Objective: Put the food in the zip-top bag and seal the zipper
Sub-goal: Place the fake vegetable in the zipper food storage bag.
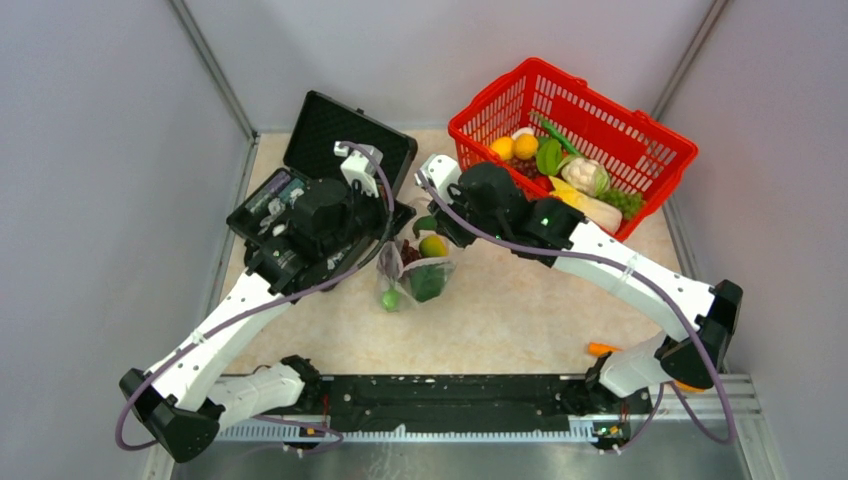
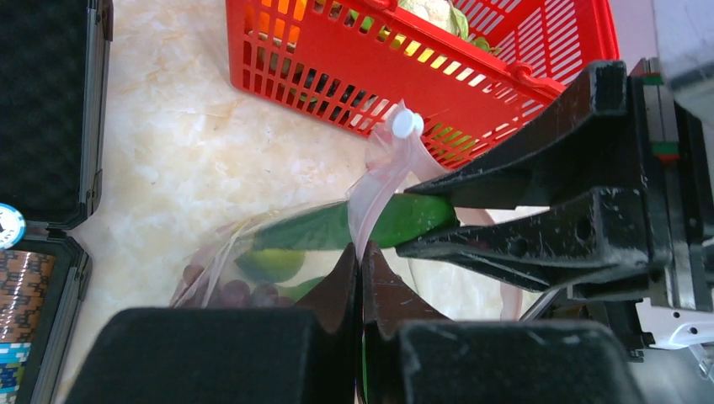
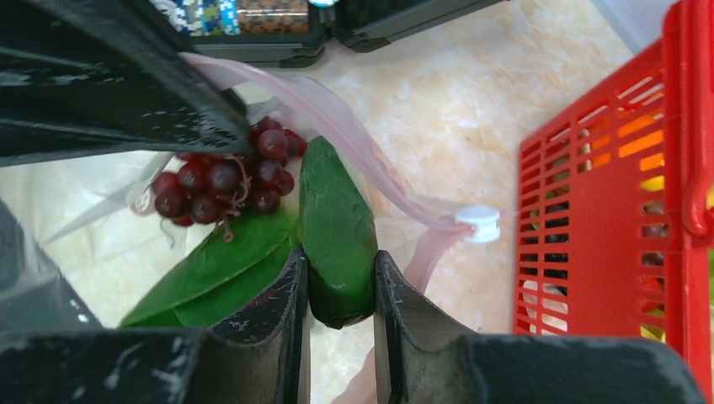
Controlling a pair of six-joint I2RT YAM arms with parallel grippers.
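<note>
You had no word, number or brand that could be read in any of the three views. The closest were the blue-and-white and brown patterned pieces (image 3: 202, 15) in the black case (image 2: 50, 101) and a small round disc (image 2: 7, 225) at its edge, all too blurred and cropped to show letters.

Red plastic mesh basket (image 1: 610, 115) is sitting at the far right corner of the beige marbled surface (image 1: 520, 310), turned at an angle. Black hard case (image 1: 345, 130) is lying open at the far left, with its foam-lined lid flipped up at the back. Some small blue-and-white patterned bits (image 2: 15, 358) are showing in its tray. Plain grey wall panels (image 1: 100, 200) are boxing it all in.
</note>
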